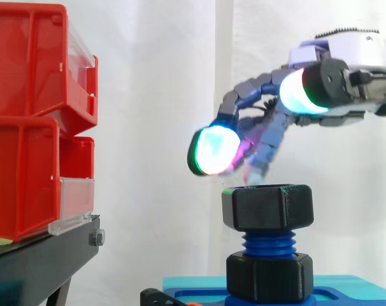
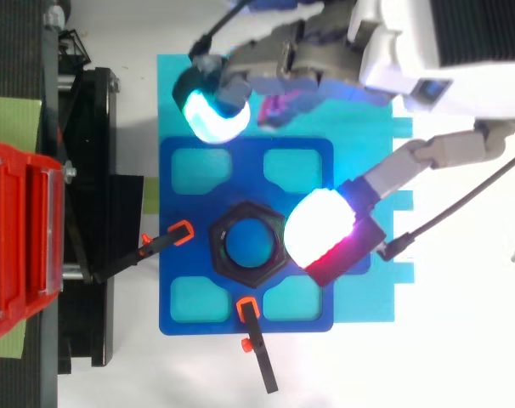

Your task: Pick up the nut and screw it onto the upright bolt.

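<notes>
Hand [image 1: 352, 57] spread wide above the work, its glowing fingertips [image 1: 212, 151] apart and clamped on nothing, hovers close over the black nut [image 1: 267, 207]; whether any finger touches the nut's top face cannot be told. Sitting square on the top of the blue bolt [image 1: 268, 242], the nut has a few bare threads showing beneath it, above a second black hexagonal collar [image 1: 268, 275] at the bolt's foot. From above, the nut [image 2: 223, 255] rings the bolt's blue end [image 2: 251, 242] at the middle of a blue plate [image 2: 245, 183], which orange-tipped clamps [image 2: 181, 231] pin down. By the look of it, the picking up and placing are done and the nut has caught the first threads; what is left is turning it further down the thread, if a lower seat is wanted. Bolt and nut share one long axis, straight up and down, with the nut's hole opening upward toward the hand.
</notes>
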Action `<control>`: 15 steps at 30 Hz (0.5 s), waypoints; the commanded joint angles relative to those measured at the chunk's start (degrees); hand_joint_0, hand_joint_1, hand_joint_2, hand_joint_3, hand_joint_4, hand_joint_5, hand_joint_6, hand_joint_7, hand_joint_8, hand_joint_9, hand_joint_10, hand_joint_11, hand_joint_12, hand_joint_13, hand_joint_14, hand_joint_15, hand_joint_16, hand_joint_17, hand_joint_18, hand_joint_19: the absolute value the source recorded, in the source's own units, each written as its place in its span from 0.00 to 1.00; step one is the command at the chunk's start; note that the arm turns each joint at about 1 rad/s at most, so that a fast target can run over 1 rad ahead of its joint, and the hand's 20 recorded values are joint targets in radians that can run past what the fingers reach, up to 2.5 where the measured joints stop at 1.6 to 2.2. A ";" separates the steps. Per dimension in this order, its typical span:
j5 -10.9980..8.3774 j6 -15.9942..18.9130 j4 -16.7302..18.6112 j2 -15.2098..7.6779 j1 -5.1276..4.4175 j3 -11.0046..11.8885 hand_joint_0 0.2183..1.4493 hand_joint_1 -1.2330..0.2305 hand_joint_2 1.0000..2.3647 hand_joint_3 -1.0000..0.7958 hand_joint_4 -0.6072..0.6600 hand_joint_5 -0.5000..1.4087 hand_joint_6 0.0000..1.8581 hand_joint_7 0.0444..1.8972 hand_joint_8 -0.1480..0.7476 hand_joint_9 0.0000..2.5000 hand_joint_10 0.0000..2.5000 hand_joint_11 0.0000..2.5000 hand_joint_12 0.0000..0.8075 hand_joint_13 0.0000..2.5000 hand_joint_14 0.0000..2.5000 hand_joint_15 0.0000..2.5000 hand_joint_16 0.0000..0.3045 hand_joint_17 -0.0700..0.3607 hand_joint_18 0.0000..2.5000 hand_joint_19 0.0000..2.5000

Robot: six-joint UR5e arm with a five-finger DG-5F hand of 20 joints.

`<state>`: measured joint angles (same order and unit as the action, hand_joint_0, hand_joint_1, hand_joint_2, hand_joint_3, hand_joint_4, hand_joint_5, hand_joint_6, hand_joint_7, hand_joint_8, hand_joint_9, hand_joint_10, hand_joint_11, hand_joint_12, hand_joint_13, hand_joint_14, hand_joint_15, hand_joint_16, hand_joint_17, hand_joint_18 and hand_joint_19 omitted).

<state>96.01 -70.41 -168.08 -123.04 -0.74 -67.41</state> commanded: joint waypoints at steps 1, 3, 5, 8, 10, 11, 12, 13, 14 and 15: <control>2.16 -2.01 -5.41 -0.01 1.44 4.21 0.21 0.59 0.00 0.28 0.62 0.18 0.27 0.33 0.43 0.34 0.00 0.00 0.36 0.18 0.00 0.00 0.10 0.31 0.03 0.00; 2.60 -3.06 -6.47 -0.01 1.80 4.83 0.21 0.59 0.00 0.28 0.61 0.17 0.27 0.32 0.42 0.30 0.00 0.00 0.37 0.15 0.00 0.00 0.10 0.32 0.00 0.00; 2.86 -4.38 -7.08 -0.01 2.23 5.27 0.20 0.59 0.00 0.28 0.60 0.17 0.27 0.30 0.42 0.28 0.00 0.00 0.37 0.14 0.00 0.00 0.10 0.33 0.00 0.00; 2.77 -5.70 -7.17 -0.10 2.06 5.09 0.20 0.59 0.00 0.28 0.60 0.17 0.27 0.30 0.41 0.25 0.00 0.00 0.37 0.11 0.00 0.00 0.10 0.33 0.00 0.00; 2.69 -5.79 -6.64 -0.10 1.53 3.51 0.20 0.59 0.00 0.28 0.60 0.17 0.27 0.30 0.41 0.24 0.00 0.00 0.37 0.10 0.00 0.00 0.11 0.33 0.00 0.00; 2.51 -5.61 -6.03 -0.01 1.36 2.28 0.20 0.59 0.00 0.28 0.60 0.17 0.27 0.30 0.41 0.24 0.00 0.00 0.37 0.10 0.00 0.00 0.11 0.33 0.00 0.00; 0.58 -4.29 -4.10 -0.01 0.74 0.61 0.20 0.59 0.00 0.28 0.60 0.17 0.27 0.29 0.41 0.24 0.00 0.00 0.37 0.10 0.00 0.00 0.11 0.33 0.00 0.00; 0.23 -3.94 -3.74 -0.10 0.56 0.34 0.20 0.59 0.00 0.28 0.60 0.17 0.27 0.29 0.41 0.24 0.00 0.00 0.37 0.10 0.00 0.00 0.11 0.33 0.00 0.00; -0.30 -3.15 -2.78 -0.01 0.21 -0.18 0.20 0.59 0.00 0.28 0.60 0.17 0.27 0.30 0.41 0.24 0.00 0.00 0.37 0.10 0.00 0.00 0.11 0.33 0.00 0.00; -0.39 -2.89 -2.43 -0.10 0.04 -0.18 0.20 0.59 0.00 0.28 0.60 0.17 0.27 0.30 0.41 0.24 0.00 0.00 0.37 0.10 0.00 0.00 0.11 0.34 0.00 0.00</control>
<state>97.10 -74.64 -172.59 -123.09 0.03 -65.99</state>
